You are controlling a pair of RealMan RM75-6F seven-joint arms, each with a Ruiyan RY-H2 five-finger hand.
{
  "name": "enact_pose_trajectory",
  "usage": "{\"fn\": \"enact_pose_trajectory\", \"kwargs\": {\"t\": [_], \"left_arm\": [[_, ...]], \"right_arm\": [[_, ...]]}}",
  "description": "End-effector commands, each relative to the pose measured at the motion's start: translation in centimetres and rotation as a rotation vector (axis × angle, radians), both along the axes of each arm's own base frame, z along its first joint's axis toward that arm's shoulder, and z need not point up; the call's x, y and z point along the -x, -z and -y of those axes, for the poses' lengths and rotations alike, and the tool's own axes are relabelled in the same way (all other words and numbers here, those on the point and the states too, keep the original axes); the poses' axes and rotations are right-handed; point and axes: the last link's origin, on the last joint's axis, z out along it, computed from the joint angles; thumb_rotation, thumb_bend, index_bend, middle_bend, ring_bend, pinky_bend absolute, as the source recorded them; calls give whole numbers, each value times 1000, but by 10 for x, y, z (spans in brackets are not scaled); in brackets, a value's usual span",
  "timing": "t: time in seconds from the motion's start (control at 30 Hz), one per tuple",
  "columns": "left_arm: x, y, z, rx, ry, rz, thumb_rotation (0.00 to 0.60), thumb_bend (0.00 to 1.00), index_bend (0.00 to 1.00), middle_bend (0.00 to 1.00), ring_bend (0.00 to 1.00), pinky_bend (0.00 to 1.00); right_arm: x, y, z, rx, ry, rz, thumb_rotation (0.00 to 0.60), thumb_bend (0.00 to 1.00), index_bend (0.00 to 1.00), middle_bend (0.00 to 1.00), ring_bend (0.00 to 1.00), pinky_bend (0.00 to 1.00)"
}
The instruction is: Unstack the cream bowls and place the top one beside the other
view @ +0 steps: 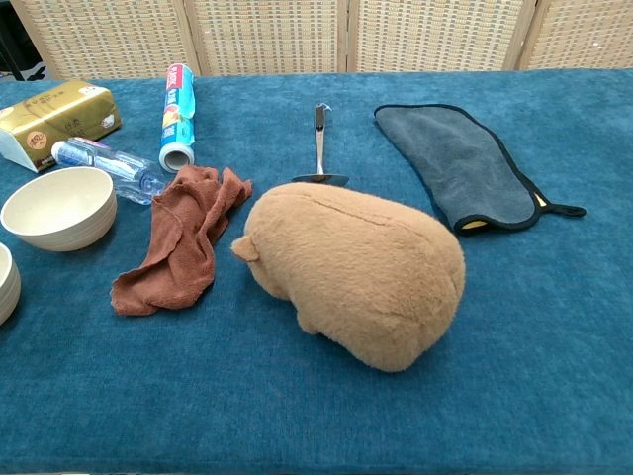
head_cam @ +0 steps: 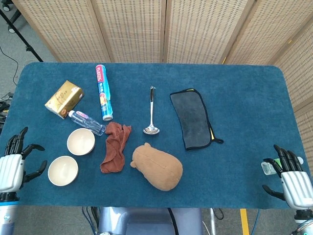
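Note:
Two cream bowls stand apart on the blue table. One bowl (head_cam: 81, 141) (view: 57, 208) sits next to the water bottle. The other bowl (head_cam: 63, 170) (view: 6, 282) rests nearer the front left edge, only its right rim showing in the chest view. My left hand (head_cam: 12, 165) hovers over the table's front left part, a hand's width from that bowl, fingers spread and holding nothing. My right hand (head_cam: 289, 178) is at the front right corner, fingers apart, empty. Neither hand shows in the chest view.
A brown cloth (head_cam: 115, 147), a tan plush toy (head_cam: 157, 166), a ladle (head_cam: 151, 112), a grey mitt (head_cam: 192, 117), a wrap roll (head_cam: 103, 92), a water bottle (head_cam: 86, 122) and a gold box (head_cam: 63, 99) lie on the table. A small clear object (head_cam: 268, 167) sits by my right hand.

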Motion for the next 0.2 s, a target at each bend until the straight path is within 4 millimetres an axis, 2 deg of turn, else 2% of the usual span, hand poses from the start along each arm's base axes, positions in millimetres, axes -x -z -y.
{"fn": "enact_pose_trajectory", "kwargs": {"t": [0.03,0.2], "left_arm": [[5,8,3,-47,0,34,600,286,451,0,70,0],[6,19,2,-105,1,120,600,284,451,0,70,0]], "right_arm": [[0,1,1,-3,3,-3,600,126,264,0,0,52],[2,3,3,-6,11,-11,600,125,264,0,0,52]]}}
